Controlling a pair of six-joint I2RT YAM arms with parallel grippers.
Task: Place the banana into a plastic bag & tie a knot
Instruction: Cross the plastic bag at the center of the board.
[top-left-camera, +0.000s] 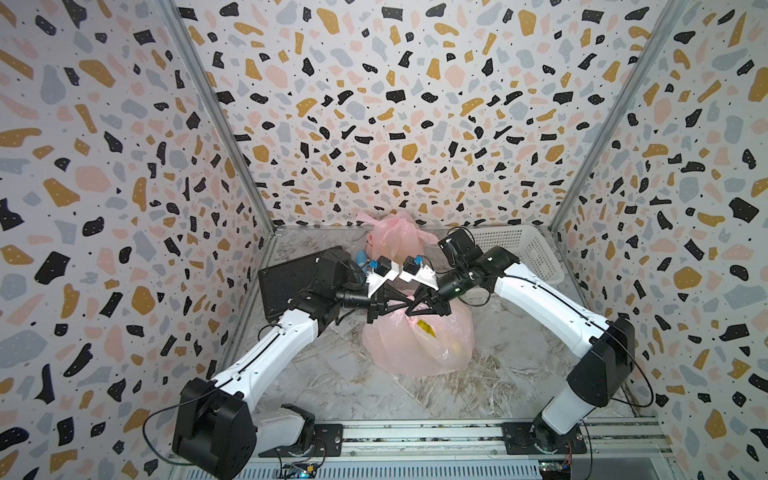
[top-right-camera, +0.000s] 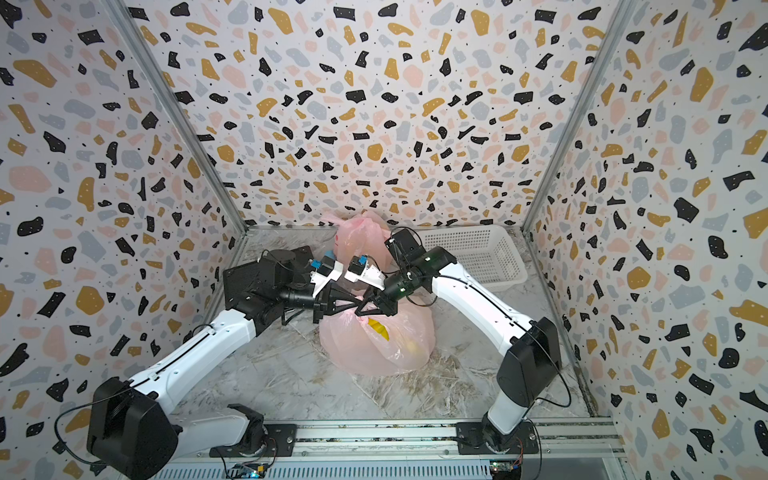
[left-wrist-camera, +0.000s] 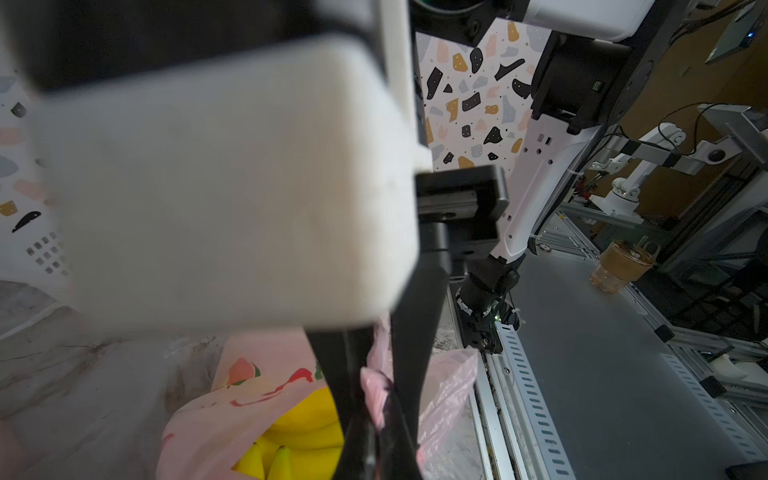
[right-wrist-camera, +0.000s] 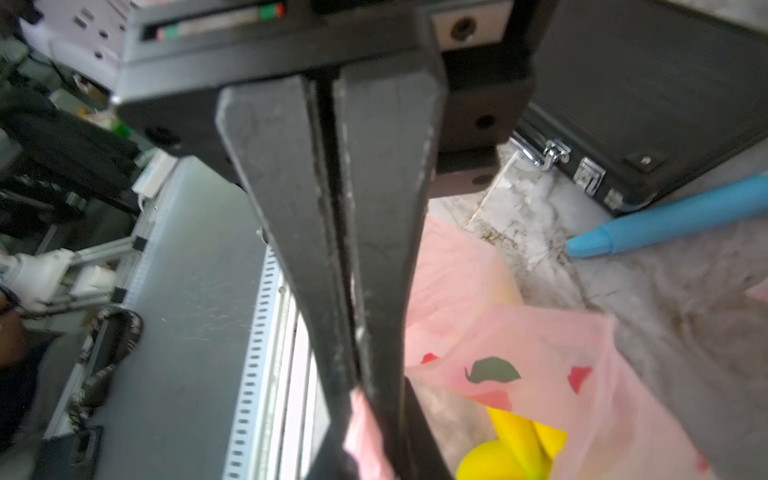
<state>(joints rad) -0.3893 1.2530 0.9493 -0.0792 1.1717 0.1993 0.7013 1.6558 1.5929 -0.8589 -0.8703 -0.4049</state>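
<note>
Banana (top-left-camera: 426, 328) sits inside the pink plastic bag (top-left-camera: 415, 353); my left hand (top-left-camera: 401, 308) and right hand (top-left-camera: 413, 312) both clench its gathered top. Bare bench (top-left-camera: 332, 382) lies on its near side.

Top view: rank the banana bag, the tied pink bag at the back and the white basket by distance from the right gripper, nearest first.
1. Banana bag: directly under the right gripper, which pinches its gathered top.
2. Tied pink bag: behind the gripper, by the back wall.
3. White basket: in the back right corner.
</note>
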